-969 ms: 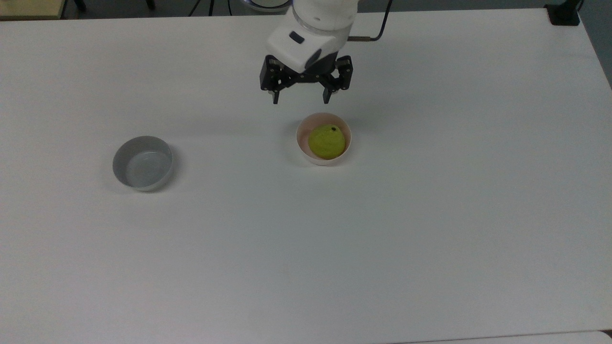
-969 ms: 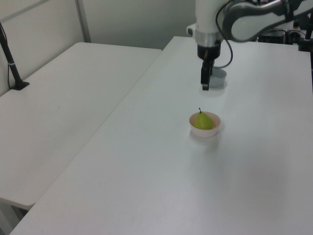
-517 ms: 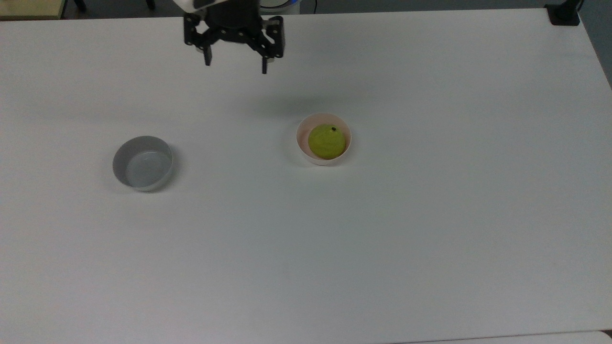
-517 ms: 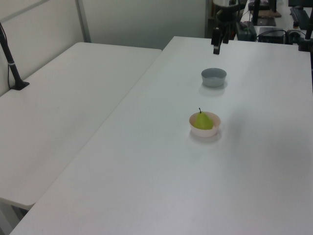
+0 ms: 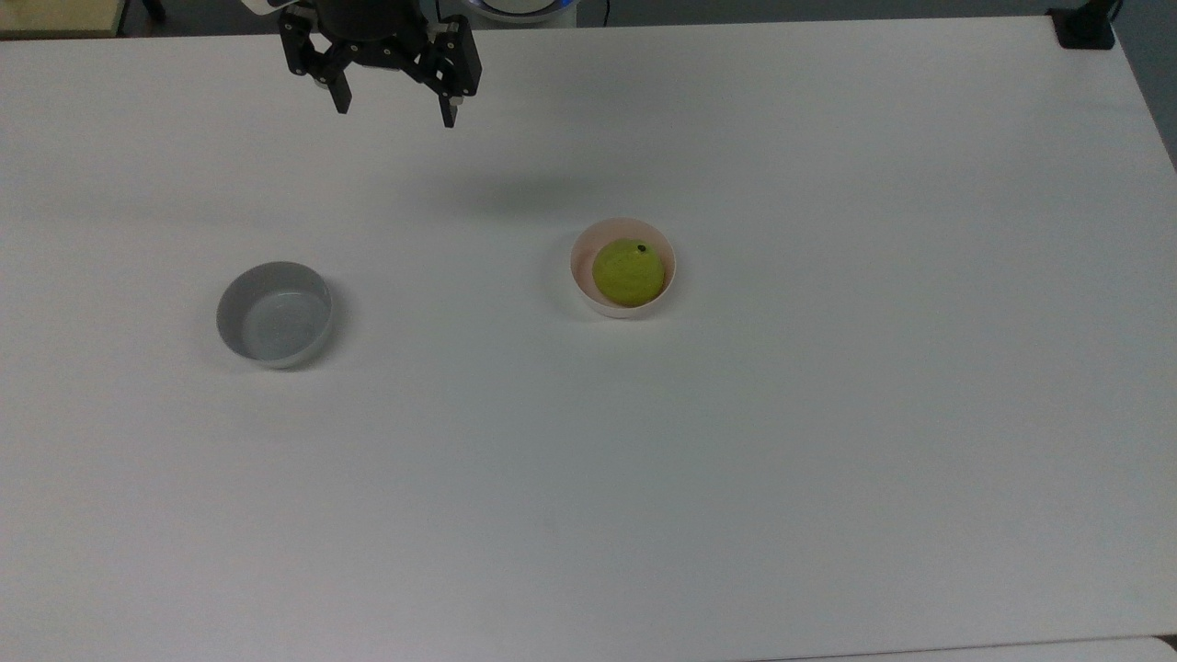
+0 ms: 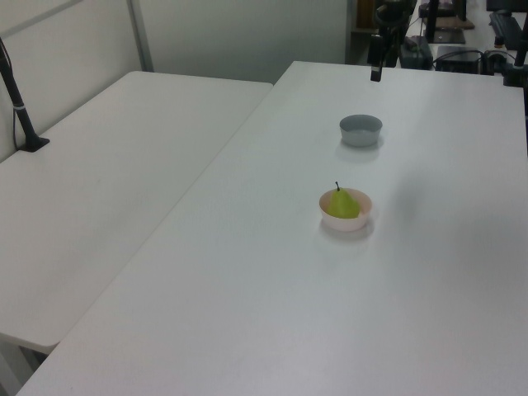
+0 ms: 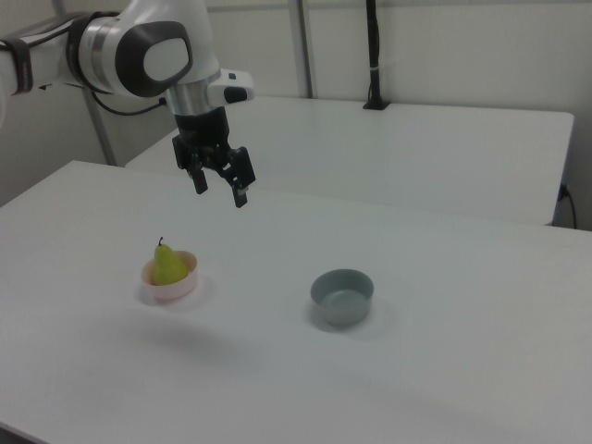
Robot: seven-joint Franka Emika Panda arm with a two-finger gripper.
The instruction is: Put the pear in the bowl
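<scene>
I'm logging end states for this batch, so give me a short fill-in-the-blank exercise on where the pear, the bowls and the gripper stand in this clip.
1. The pear sits inside the ____ bowl.
2. The grey bowl holds ____.
3. The gripper hangs above the table with its fingers ____.
4. In the top view, the grey bowl lies to the ____ of the pear.

Missing words: pink; nothing; open; left

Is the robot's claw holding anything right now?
No, nothing. The claw is open and empty, up above the table. The pear sits in the pink bowl.
</scene>
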